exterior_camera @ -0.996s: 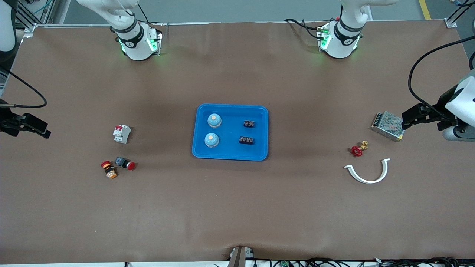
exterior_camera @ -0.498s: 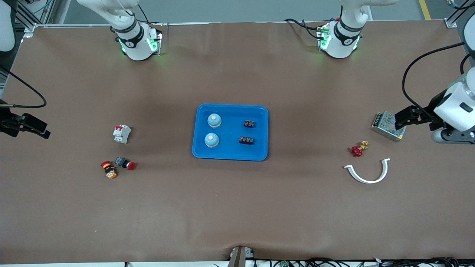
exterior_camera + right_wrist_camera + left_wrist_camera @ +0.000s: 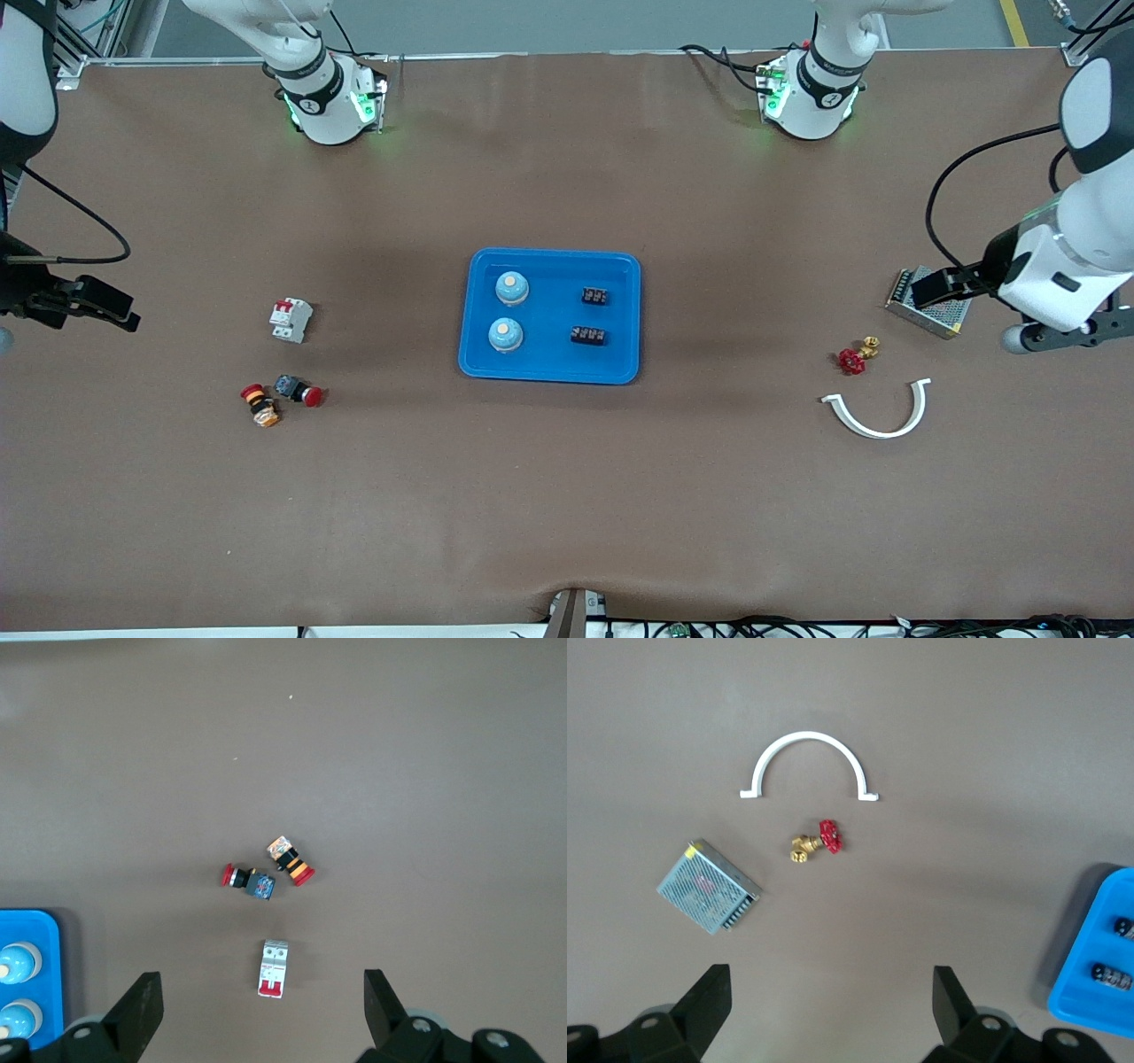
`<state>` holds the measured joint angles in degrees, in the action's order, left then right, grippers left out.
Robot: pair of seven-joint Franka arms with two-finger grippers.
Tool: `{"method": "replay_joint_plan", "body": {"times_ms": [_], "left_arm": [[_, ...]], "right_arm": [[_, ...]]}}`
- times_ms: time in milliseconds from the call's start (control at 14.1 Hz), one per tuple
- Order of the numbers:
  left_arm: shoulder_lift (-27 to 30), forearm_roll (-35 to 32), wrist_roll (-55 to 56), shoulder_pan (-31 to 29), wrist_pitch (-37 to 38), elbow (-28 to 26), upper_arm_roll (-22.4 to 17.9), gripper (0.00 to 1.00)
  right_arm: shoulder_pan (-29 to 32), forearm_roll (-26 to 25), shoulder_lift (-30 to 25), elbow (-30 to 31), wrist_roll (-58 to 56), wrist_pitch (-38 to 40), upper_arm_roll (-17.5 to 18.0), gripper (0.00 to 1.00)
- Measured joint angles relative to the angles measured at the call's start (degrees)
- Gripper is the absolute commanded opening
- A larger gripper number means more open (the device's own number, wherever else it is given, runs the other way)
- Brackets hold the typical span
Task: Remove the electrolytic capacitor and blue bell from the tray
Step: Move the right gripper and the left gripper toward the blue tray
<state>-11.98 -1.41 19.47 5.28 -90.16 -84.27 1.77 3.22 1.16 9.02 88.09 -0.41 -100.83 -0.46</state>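
Observation:
A blue tray (image 3: pixel 549 255) sits mid-table. In it are two light blue bells (image 3: pixel 511 286) (image 3: pixel 505 333) and two small black capacitor blocks (image 3: pixel 594 296) (image 3: pixel 588 335). My left gripper (image 3: pixel 935 288) is open and empty, up over the metal power supply at the left arm's end. Its wrist view (image 3: pixel 831 992) shows the tray corner (image 3: pixel 1099 992) with the black blocks (image 3: pixel 1107 973). My right gripper (image 3: pixel 111 310) is open and empty, over bare table at the right arm's end. Its wrist view (image 3: pixel 263 997) shows the tray (image 3: pixel 49 974) and bells (image 3: pixel 19 961).
A white and red circuit breaker (image 3: pixel 291 319) and two red push buttons (image 3: pixel 299 391) (image 3: pixel 260 404) lie toward the right arm's end. A mesh power supply (image 3: pixel 939 315), a red and brass valve (image 3: pixel 855 356) and a white curved bracket (image 3: pixel 877 416) lie toward the left arm's end.
My left arm has swung in from the table's end, bringing its gripper over the power supply. My right gripper has shifted slightly toward the table's middle. The tray's contents have not moved.

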Motion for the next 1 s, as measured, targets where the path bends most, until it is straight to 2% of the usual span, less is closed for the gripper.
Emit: {"method": "replay_joint_plan", "body": {"times_ms": [569, 996], "left_arm": [[0.02, 0.00, 20.90, 0.82, -0.70, -2.95, 3.35, 1.00], [0.01, 0.01, 46.91, 1.04, -11.11, -9.89, 7.75, 1.00]], "right_arm": [[-6.62, 0.40, 0.02, 0.00, 9.18, 1.15, 0.44, 1.00], [-14.62, 0.48, 0.32, 1.56, 21.02, 1.25, 0.69, 1.00]]}}
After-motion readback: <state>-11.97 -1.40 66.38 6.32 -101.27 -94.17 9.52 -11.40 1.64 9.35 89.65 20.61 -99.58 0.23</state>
